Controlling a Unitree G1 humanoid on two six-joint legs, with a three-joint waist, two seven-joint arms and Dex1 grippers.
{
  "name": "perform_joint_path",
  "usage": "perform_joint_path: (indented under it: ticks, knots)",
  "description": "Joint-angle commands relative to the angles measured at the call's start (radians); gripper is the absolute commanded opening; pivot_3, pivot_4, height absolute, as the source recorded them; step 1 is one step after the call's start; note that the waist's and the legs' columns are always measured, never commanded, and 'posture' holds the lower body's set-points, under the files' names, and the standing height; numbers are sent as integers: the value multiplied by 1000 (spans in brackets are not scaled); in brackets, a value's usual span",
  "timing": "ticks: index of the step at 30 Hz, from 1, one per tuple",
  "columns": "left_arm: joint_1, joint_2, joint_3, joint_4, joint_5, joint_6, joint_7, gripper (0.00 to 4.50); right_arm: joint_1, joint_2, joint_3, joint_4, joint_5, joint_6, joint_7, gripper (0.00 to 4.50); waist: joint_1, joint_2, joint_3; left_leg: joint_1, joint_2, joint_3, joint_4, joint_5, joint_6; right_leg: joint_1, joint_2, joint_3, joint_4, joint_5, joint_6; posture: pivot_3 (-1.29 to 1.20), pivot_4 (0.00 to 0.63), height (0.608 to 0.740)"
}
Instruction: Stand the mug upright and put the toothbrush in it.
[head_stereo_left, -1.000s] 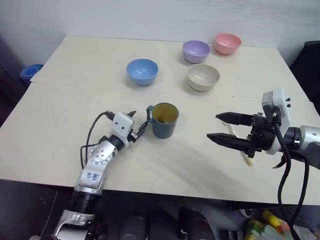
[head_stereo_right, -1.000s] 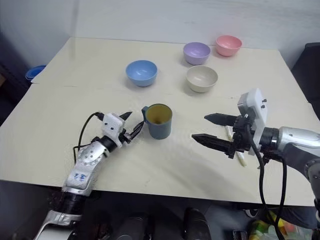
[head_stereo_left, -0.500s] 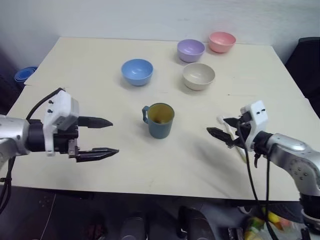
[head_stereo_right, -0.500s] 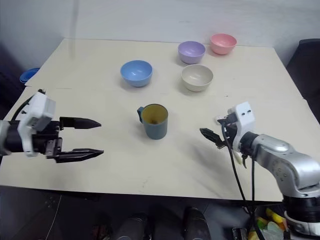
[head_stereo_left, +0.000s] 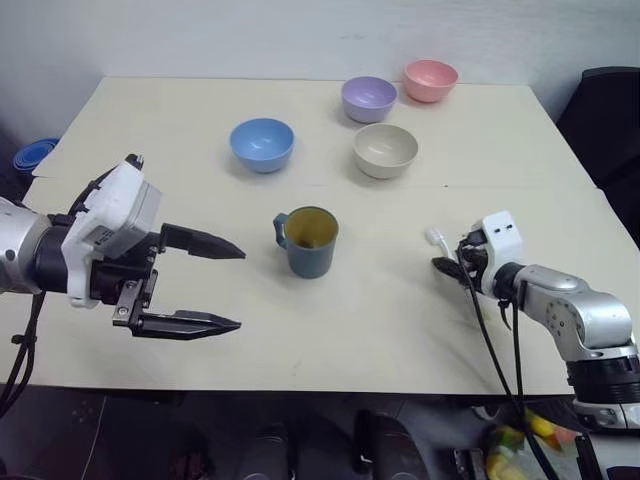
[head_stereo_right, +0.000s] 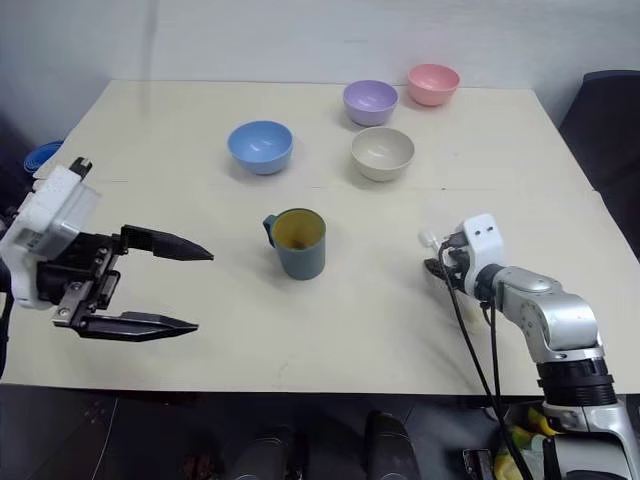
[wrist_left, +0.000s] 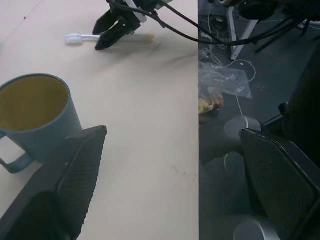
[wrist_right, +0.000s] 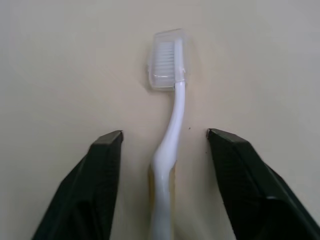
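Note:
The dark teal mug (head_stereo_left: 308, 240) stands upright mid-table, handle toward my left side, olive inside showing. The white toothbrush (wrist_right: 172, 125) lies flat on the table to the right, bristle head (head_stereo_left: 435, 237) pointing away from me. My right gripper (head_stereo_left: 450, 265) is low on the table and straddles the brush handle. Its fingers (wrist_right: 105, 165) stand partly closed with a gap on each side of the brush, so it is open. My left gripper (head_stereo_left: 240, 288) hangs wide open above the table, left of the mug and clear of it, holding nothing.
Four bowls sit at the back: blue (head_stereo_left: 262, 143), beige (head_stereo_left: 385, 150), purple (head_stereo_left: 369, 97) and pink (head_stereo_left: 431, 79). The table's near edge drops to a floor with cables and a bag. A black chair (head_stereo_left: 610, 110) stands at the far right.
My left gripper has let go of the mug's handle, pulled back to the left, risen and opened wide. My right gripper has sunk to the table over the toothbrush and its fingers have narrowed.

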Motion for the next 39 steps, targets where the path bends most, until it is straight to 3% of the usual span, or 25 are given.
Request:
perform_joint_path:
  ticks: [1,5,6,9,12,19,24,34,39]
  knots:
    - [-13,4,14,8,8,-14,-4,4500,42,16,1,-19,-9,32,22,1553,0,0,0,0,1,0,0,0,0,0,0,0,0,0,0,0,150,740]
    - [-11,1,5,13,29,-26,-7,4500,62,21,-2,-43,-23,43,24,267,2,0,0,0,1,0,0,0,0,0,0,0,0,0,0,0,150,740]
    - [-10,-1,6,21,31,-26,-6,4500,62,22,7,-47,-37,37,22,200,3,0,0,0,1,0,0,0,0,0,0,0,0,0,0,0,150,740]
    - [-3,-15,32,89,41,-16,17,4500,43,45,19,-57,-70,-13,13,202,1,-1,0,0,1,0,0,0,0,0,-1,0,0,0,0,0,150,740]
    - [49,-17,121,142,42,6,21,4500,-43,146,-52,-75,-40,-68,-35,202,-13,-1,0,1,0,1,0,0,-1,0,1,1,1,0,0,0,150,740]
    - [143,-33,255,175,60,25,47,4500,-287,403,-141,-243,258,-52,5,202,-28,4,3,0,4,2,-8,2,-4,-6,2,1,1,-1,-2,0,150,740]
    - [155,-33,268,177,69,17,51,4500,-429,571,-119,-193,335,-64,-58,202,-25,4,3,0,3,0,-8,2,-4,-5,1,-1,2,-2,-3,0,150,740]
    - [140,-58,272,175,106,-20,114,4500,-463,759,76,41,107,-363,23,202,-36,4,3,0,-3,2,-9,3,-3,-9,-1,0,7,-2,-3,0,150,740]
    - [113,-84,263,177,159,-84,181,4500,-404,787,130,62,72,-408,76,202,-49,4,3,0,-3,1,-10,3,-4,-10,0,0,8,-2,-3,0,150,740]
